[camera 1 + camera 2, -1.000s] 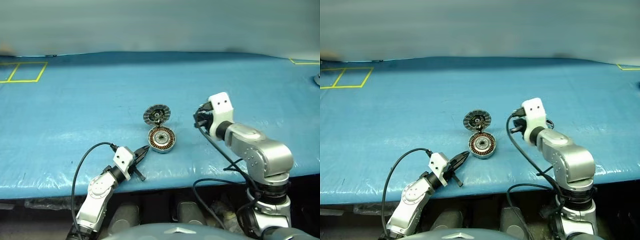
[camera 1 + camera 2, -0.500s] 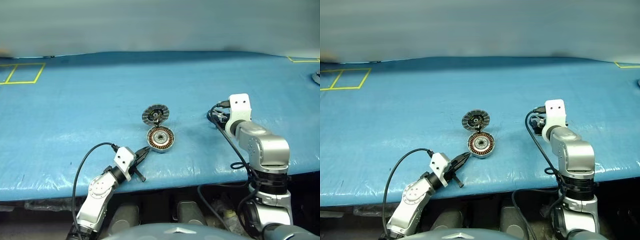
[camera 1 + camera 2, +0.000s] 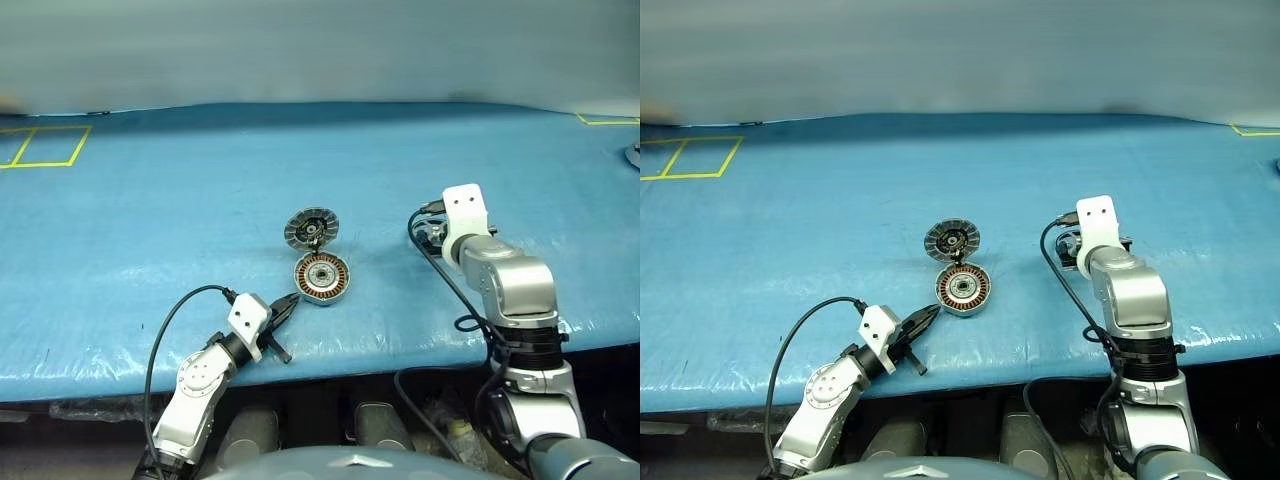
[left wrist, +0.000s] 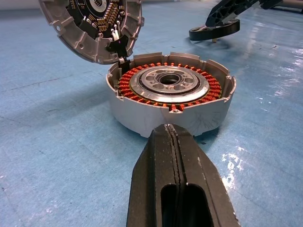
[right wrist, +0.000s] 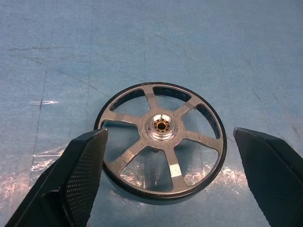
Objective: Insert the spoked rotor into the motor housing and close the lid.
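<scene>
The flat black spoked rotor with silvery hub [image 5: 161, 142] lies on the blue table [image 3: 150, 220] around the middle of its depth, between the right gripper's [image 5: 168, 182] widely spread fingers, apparently untouched. Leftward sits the round silver-grey motor housing [image 3: 321, 279], its hinged grey lid [image 3: 312, 229] raised. The left gripper [image 4: 176, 156], fingers pressed together, points at the housing.

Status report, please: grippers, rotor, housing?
Left gripper shut, facing motor housing, lid open. Right gripper open around spoked rotor, not gripping. Nothing in the way.
</scene>
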You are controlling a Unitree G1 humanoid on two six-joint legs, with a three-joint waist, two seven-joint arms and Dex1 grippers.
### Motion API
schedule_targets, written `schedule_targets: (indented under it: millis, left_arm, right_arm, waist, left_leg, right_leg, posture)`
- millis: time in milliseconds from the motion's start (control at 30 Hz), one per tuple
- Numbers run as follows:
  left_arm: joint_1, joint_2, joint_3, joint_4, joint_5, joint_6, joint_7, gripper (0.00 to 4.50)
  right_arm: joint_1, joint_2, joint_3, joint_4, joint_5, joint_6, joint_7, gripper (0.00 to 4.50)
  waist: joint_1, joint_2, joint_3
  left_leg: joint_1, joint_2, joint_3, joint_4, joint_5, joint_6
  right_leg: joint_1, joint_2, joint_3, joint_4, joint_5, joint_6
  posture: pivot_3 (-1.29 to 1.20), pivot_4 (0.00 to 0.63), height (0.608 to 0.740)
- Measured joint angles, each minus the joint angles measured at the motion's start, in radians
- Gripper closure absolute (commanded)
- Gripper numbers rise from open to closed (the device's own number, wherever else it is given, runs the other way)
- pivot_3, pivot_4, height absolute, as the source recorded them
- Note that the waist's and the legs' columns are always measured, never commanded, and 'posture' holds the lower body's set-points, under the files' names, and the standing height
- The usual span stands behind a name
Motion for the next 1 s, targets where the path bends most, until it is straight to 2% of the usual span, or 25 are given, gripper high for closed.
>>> schedule_targets:
  millis: [367, 467, 600, 733, 1000]
  left_arm:
    - [0.001, 0.001, 0.0, 0.0, 0.0, 0.0, 0.002, 4.5]
    - [0.0, 0.0, 0.0, 0.0, 0.0, 0.0, 0.003, 4.5]
    - [0.0, 0.0, 0.0, 0.0, 0.0, 0.0, 0.006, 4.5]
    - [0.0, 0.0, 0.0, 0.0, 0.001, 0.0, 0.011, 4.5]
    - [-0.001, 0.0, 0.0, 0.0, 0.001, 0.0, 0.013, 4.5]
  right_arm:
    - [0.053, -0.019, 0.078, -0.019, -0.02, 0.0, 0.036, 0.03]
    - [0.057, -0.018, 0.08, -0.02, -0.02, 0.0, 0.042, 0.63]
    - [0.056, -0.002, 0.071, -0.021, -0.027, -0.001, 0.032, 1.9]
    - [0.05, 0.064, -0.003, -0.027, -0.016, -0.013, 0.02, 1.9]
    - [0.057, 0.09, -0.015, -0.049, 0.006, 0.017, 0.034, 1.9]
  waist:
    - [0.0, 0.0, 0.0]
    - [-0.001, 0.0, 0.0]
    - [-0.001, 0.0, 0.0]
    - [0.0, 0.0, 0.0]
    - [0.0, 0.0, 0.0]
  left_leg:
    - [0.0, 0.0, 0.0, 0.0, 0.0, 0.0]
    - [0.0, 0.0, 0.0, 0.0, 0.0, 0.0]
    - [0.0, 0.0, 0.0, 0.001, 0.0, 0.0]
    - [0.0, 0.0, 0.0, 0.001, 0.0, 0.0]
    - [0.0, 0.0, 0.001, 0.001, 0.0, 0.0]
  right_leg:
    - [0.0, 0.0, 0.0, 0.0, 0.0, 0.0]
    - [0.0, 0.0, 0.0, 0.0, 0.0, 0.0]
    - [0.0, 0.0, 0.0, 0.0, 0.0, 0.0]
    - [0.0, 0.001, 0.001, 0.0, 0.001, 0.001]
    - [0.0, 0.001, 0.001, 0.001, 0.001, 0.001]
  posture:
    - [0.0, 0.15, 0.74]
    - [0.0, 0.15, 0.74]
    - [0.0, 0.15, 0.74]
    - [0.0, 0.15, 0.74]
    - [0.0, 0.15, 0.74]
